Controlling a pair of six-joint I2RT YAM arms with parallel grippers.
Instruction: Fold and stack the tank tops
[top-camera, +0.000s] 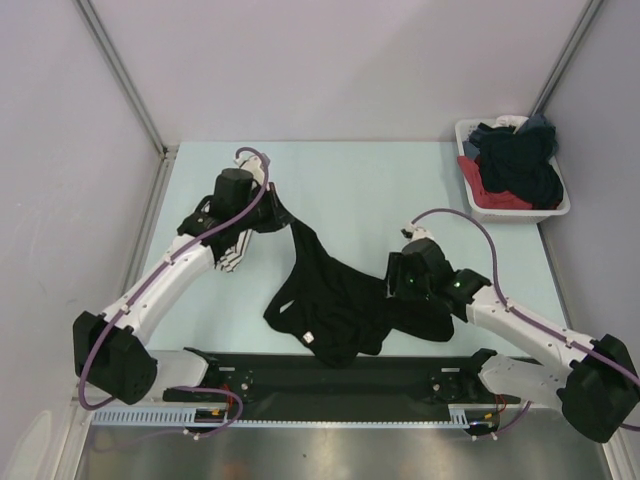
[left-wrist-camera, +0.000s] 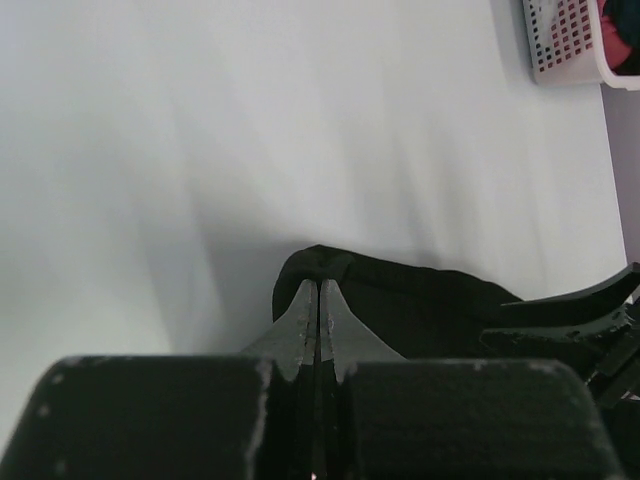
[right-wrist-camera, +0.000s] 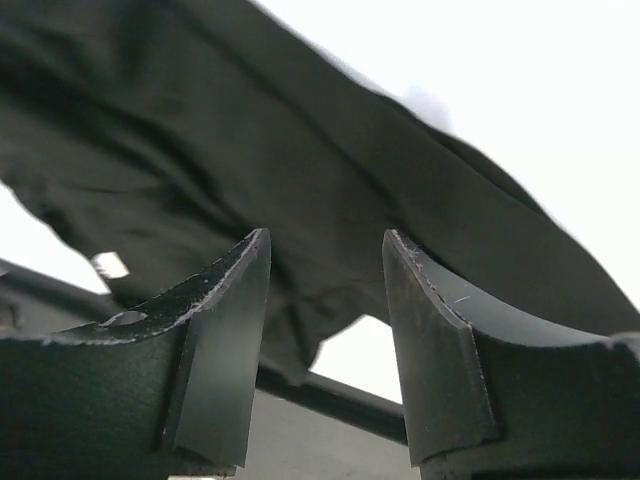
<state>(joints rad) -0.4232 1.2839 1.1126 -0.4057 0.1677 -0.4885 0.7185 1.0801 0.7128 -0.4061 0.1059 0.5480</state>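
Top external view shows the table with the black tank top strung between both arms, its middle sagging bunched near the front edge. The left gripper is pinched tight on one end; the right gripper is half open against the cloth, gripping nothing. A one-sided pull would likely twist the fabric or drag it crooked.

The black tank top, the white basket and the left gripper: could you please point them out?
black tank top (top-camera: 335, 305): top external view, middle of its body.
white basket (top-camera: 525, 214): top external view, near rim.
left gripper (left-wrist-camera: 318, 288): left wrist view, between its shut fingertips.
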